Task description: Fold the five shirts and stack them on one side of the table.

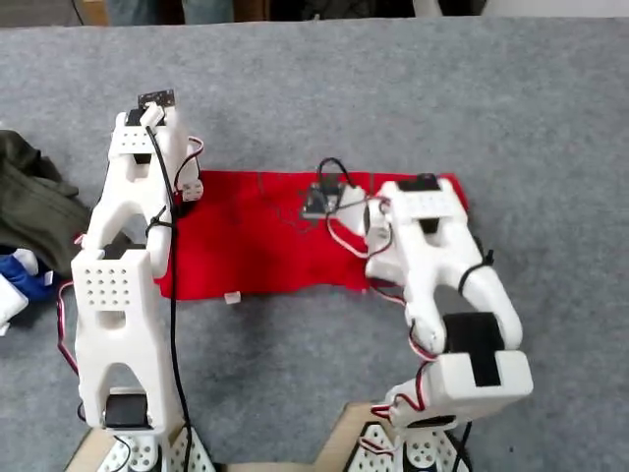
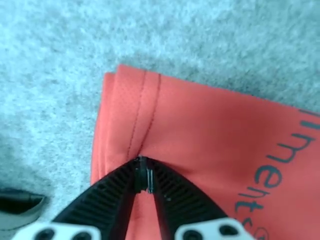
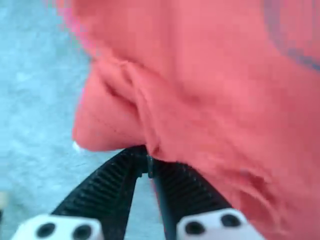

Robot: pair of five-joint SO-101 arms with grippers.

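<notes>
A red shirt (image 1: 265,231) lies folded flat on the grey table, with dark print on it (image 2: 270,175). At the shirt's far left corner, beside the stitched hem (image 2: 142,110), my left gripper (image 2: 143,176) is shut, its tips pinching the red fabric. In the high view the left arm (image 1: 128,246) stands over that corner. My right gripper (image 3: 148,164) is shut on a bunched, lifted fold of the same shirt (image 3: 200,90). The right arm (image 1: 432,236) covers the shirt's right end.
A dark green garment (image 1: 34,202) is heaped at the table's left edge, with blue (image 1: 25,270) and white (image 1: 8,300) cloth beside it. Bare grey table (image 1: 442,88) stretches beyond the shirt. A brown board (image 1: 329,447) lies between the arm bases.
</notes>
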